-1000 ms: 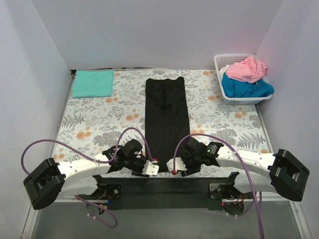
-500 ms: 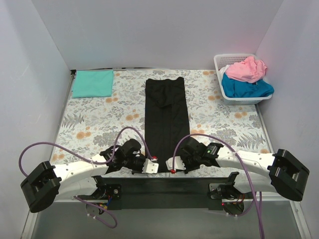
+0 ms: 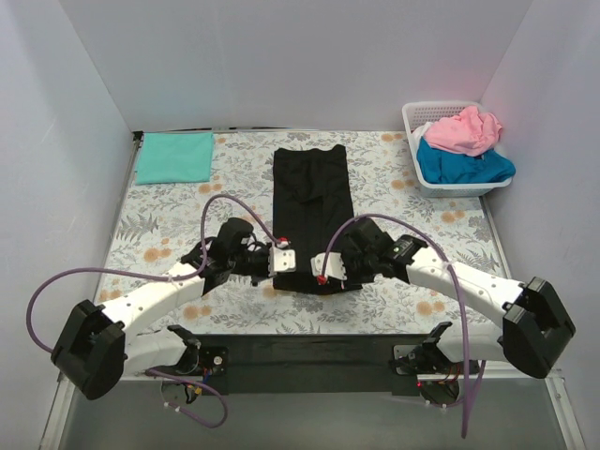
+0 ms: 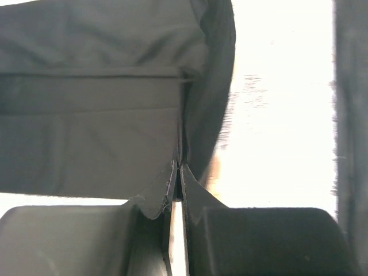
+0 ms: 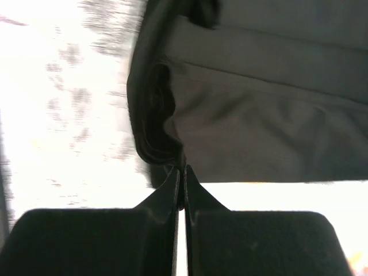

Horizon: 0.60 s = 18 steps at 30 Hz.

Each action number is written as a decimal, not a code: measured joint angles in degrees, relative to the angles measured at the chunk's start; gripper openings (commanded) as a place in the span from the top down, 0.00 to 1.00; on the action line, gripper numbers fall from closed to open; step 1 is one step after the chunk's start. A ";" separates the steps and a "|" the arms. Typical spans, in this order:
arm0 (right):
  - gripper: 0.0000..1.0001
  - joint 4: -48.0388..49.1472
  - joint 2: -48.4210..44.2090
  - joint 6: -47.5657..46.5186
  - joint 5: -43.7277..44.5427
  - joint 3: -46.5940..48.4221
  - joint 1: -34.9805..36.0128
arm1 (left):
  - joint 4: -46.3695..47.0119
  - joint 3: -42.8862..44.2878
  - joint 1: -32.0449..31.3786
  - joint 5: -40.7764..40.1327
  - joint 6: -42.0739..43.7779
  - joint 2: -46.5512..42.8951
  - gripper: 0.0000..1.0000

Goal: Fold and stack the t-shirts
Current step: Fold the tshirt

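Our left end effector is clamped on the near left corner of the long black soft-cloth t-shirt. In its wrist view the fingers meet tip to tip with a fold of dark fabric pinched between them. The right end effector grips the near right corner the same way, closed tight on a bunched edge of the cloth.

The black shirt runs as a narrow strip down the middle of the flower-and-fern patterned cloth surface, and its near edge spans the short gap between the two end effectors. We cannot tell whether that edge touches the surface.

At the far left corner we see the mint-green shirt lying flat as a neat folded rectangle — well apart from the black one. At the far right stands the white plastic lattice basket, with the crumpled pink shirt heaped on the bright blue shirt inside it.
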 measured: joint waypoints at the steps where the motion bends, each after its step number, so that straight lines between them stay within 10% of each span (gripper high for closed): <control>1: 0.99 -0.22 1.38 -0.76 -0.09 1.51 -1.44 | 0.37 0.98 1.53 0.55 0.52 1.55 1.00; 18: 0.99 -0.48 27.28 -9.57 -3.85 29.68 -17.31 | 10.45 21.68 18.23 7.23 5.40 30.03 1.00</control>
